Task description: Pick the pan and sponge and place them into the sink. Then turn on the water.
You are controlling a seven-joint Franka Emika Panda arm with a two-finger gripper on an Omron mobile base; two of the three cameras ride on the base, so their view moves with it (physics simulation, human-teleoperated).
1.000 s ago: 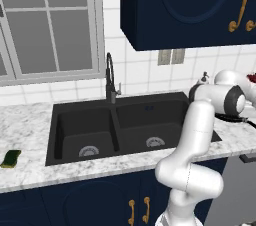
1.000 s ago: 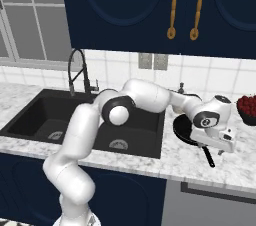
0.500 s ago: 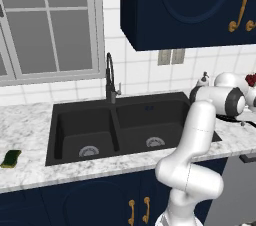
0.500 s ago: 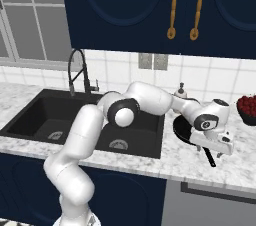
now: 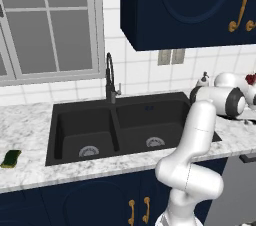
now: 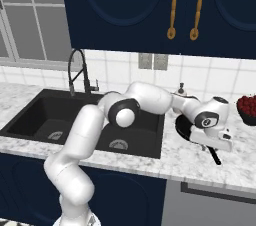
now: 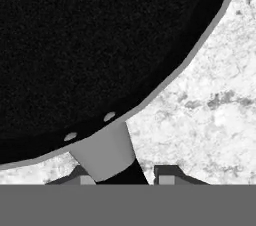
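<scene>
Black and shallow, the pan (image 7: pixel 90 45) is sitting on the marble counter (image 7: pixel 210 100) to the right of the sink (image 6: pixel 75 120), its handle (image 7: pixel 107 152) pointing toward the near edge. The gripper (image 7: pixel 122 175) is reaching down over that handle, with the two fingertips (image 7: pixel 167 174) sitting narrowly on either side of it, touching or nearly so; a firm clamp cannot be told from these views. In the right base view the hand (image 6: pixel 215 130) is covering much of the pan (image 6: pixel 184 129), and the handle end (image 6: pixel 216 158) is poking out toward the counter's near edge. A bowl of red fruit (image 6: pixel 247 109) is standing just to the right, and a soap dispenser (image 6: pixel 181 90) is standing behind, against the tiled wall. The faucet (image 5: pixel 110 77) is rising behind the ridge between the two basins. The sponge (image 5: pixel 11 158) is lying far to the left, well apart, near the front edge. Bare counter is lying between pan and sink.
</scene>
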